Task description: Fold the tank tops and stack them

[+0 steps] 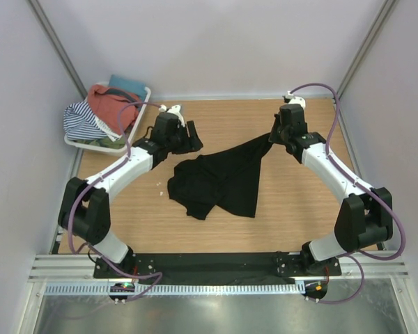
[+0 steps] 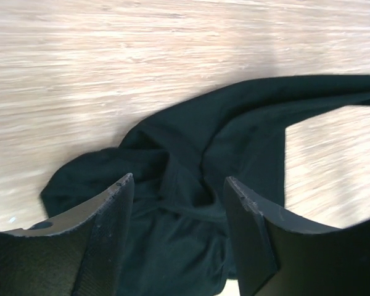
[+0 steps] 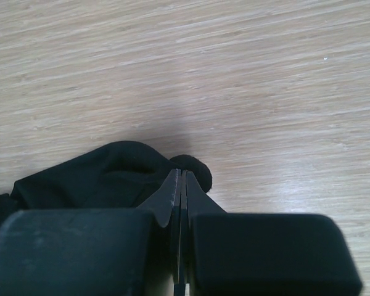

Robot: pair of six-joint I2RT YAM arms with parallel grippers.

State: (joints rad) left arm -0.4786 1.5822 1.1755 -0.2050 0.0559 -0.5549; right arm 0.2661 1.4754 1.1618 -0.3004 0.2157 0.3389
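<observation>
No fold yet: I pinch one end of the black top (image 1: 219,182), crumpled on the table (image 1: 279,223), in the right gripper (image 3: 182,179); left gripper (image 2: 179,185) gapes empty above it; red top (image 1: 110,104) lies in the basket (image 1: 147,92).

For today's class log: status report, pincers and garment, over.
Left pincer open above plain black cloth tank top. Right pincer shut on its edge. White plastic basket apart, far left.

No legible text, label, brand, number or sign anywhere in these three views.
</observation>
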